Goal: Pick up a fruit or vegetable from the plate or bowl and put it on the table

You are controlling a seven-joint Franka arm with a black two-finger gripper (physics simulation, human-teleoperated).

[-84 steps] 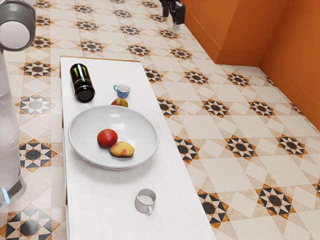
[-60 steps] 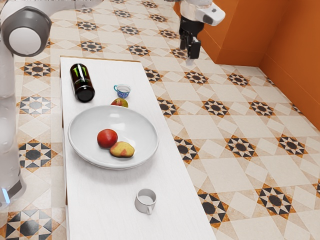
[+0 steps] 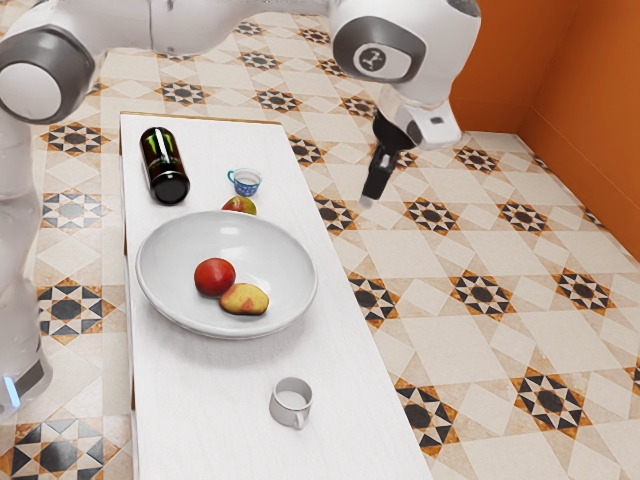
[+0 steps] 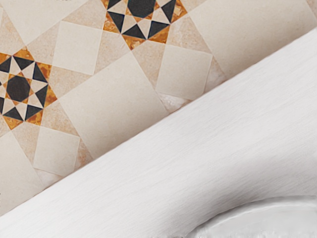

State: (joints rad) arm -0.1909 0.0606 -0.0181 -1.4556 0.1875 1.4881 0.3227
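In the exterior view my gripper (image 3: 371, 196) hangs in the air, past the table's long edge on the exterior view's right and higher than the bowl. The wide white bowl (image 3: 165, 285) stands on the white table (image 3: 200, 410). Inside it a red tomato-like fruit (image 3: 214, 277) lies beside a yellow-red mango-like fruit (image 3: 245, 299). Another green and red fruit (image 3: 240, 205) sits on the table behind the bowl, partly hidden by its rim. The wrist view takes in the white tabletop (image 4: 163, 163) and part of the bowl (image 4: 267, 210).
A black can (image 3: 164, 165) lies at the table's far end, with a small blue patterned cup (image 3: 245, 182) near it. A grey mug (image 3: 291, 401) is on the near side of the bowl. Tiled floor (image 3: 455, 345) lies beyond the table's edge.
My arm has swung into the exterior view from its top edge. The gripper has come lower and nearer to the bowl, and has turned. Fruits, bowl and cups stay where they were.
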